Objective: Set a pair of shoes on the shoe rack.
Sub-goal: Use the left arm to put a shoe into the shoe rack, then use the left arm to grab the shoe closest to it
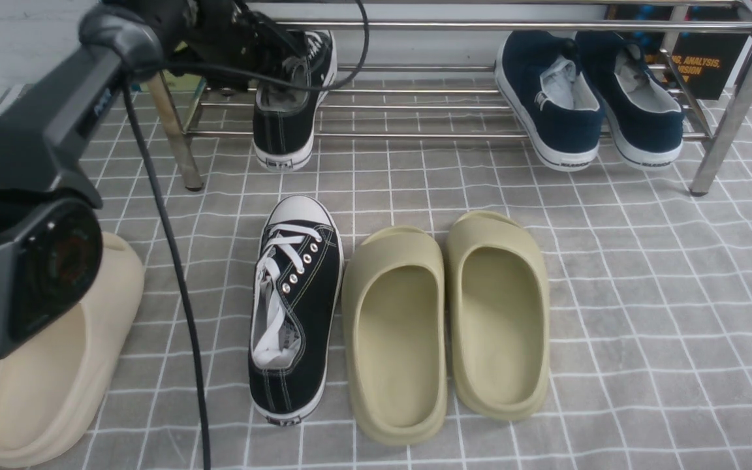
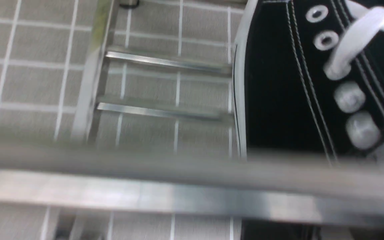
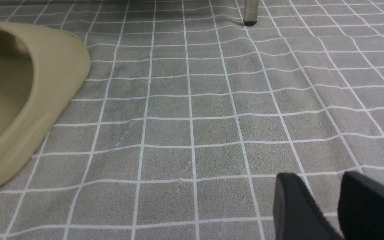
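As it lies nearest the robot, right claw (image 3: 323, 180): fingers parted, nothing between them, low over bare counter (image 1: 643, 313).
Beige slide (image 1: 56, 365): near left, partly behind the left arm.
Floor sneaker (image 1: 301, 307): black canvas, upright on its sole, toe toward the rack, just beside the olive slides (image 1: 408, 326); not yet placed.
Handling (judged): light; canvas upper soft and collapsible, rubber sole and toe cap stiff; loose laces could snag a bar.
Hold (judged): heel collar or side wall of the opening, one finger inside, clear of the laces.
Shoe rack (image 1: 454, 135): chrome bars across the far counter.
Racked sneaker (image 1: 288, 124): lower tier, left end, toe inward, heel overhanging the front bar and tipped down.
Left claw (image 1: 252, 62): at that sneaker's opening; fingers hidden, so clenched or released cannot be told.
Navy slip-ons (image 1: 565, 111): right end of the same tier.
Progress (judged): one shoe of two on the rack.
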